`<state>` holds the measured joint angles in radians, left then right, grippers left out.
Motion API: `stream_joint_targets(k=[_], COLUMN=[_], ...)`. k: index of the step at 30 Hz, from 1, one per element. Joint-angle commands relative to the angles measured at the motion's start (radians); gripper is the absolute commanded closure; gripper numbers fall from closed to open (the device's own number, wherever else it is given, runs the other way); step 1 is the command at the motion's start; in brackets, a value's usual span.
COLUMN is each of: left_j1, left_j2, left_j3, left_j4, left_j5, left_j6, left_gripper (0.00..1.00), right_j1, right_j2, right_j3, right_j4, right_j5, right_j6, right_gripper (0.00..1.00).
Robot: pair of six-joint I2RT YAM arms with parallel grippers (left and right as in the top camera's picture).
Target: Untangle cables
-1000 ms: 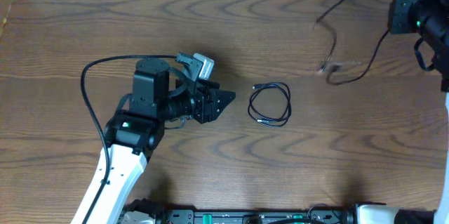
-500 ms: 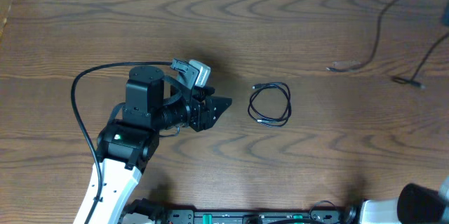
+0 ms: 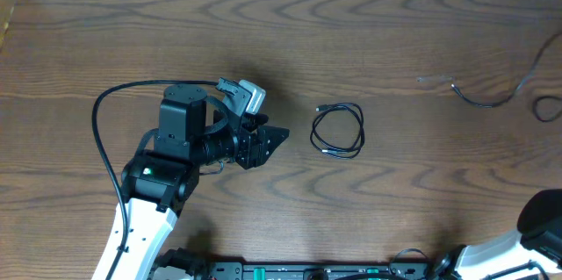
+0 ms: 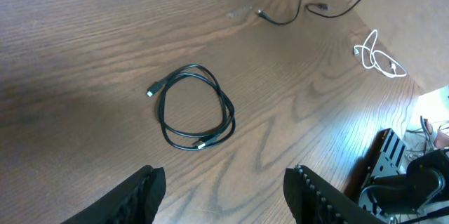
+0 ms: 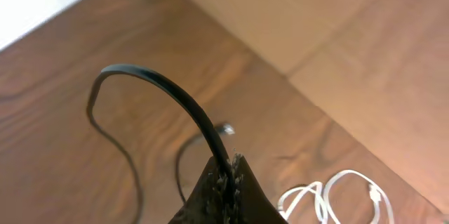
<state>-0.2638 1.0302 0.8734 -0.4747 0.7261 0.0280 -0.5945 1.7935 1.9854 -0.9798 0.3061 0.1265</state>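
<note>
Dark wood worktop [image 3: 395, 34], seen from above. A black cable [image 3: 338, 131] lies in a loose round coil at the centre, its small plug ends showing. My left end effector [image 3: 268, 135] hovers just left of the coil, jaws apart and empty. My right end effector [image 5: 228, 175] is pinched tight on a second black cable [image 5: 175, 97], which arches upward. A white cable [image 5: 337, 189] lies looped at the far right

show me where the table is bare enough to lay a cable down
Bare: the far strip of table beyond the left gripper and coiled black cable; also between that coil and the second black cable. Crowded: the right edge.
</note>
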Motion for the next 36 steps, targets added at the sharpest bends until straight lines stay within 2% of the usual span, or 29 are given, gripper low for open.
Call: stream_joint_targets(k=[1, 7, 11, 22, 30, 36], left_j1=[0.002, 0.002, 0.002, 0.002, 0.002, 0.002], left_j2=[-0.005, -0.005, -0.005, -0.005, -0.005, -0.005], left_j3=[-0.006, -0.009, -0.028, -0.053, -0.053, -0.053], left_j4=[-0.018, -0.103, -0.100, -0.083, -0.082, -0.082], left_j5=[-0.005, -0.005, -0.005, -0.005, -0.005, -0.005], left_j6=[0.021, 0.043, 0.050, 0.050, 0.050, 0.050], left_gripper=[0.41, 0.41, 0.41, 0.41, 0.41, 0.41], right_j1=[-0.072, -0.192, -0.243, -0.247, -0.296, -0.352], right_j2=[-0.003, -0.003, -0.002, 0.112, 0.227, 0.274], right_j3=[0.032, 0.042, 0.043, 0.043, 0.042, 0.040], right_j4=[0.023, 0.052, 0.058, 0.021, -0.063, -0.083], right_j5=[0.070, 0.098, 0.035, 0.000, 0.104, 0.105], right_j6=[0.027, 0.068, 0.087, 0.099, 0.174, 0.214], right_gripper=[0.99, 0.99, 0.99, 0.99, 0.99, 0.99])
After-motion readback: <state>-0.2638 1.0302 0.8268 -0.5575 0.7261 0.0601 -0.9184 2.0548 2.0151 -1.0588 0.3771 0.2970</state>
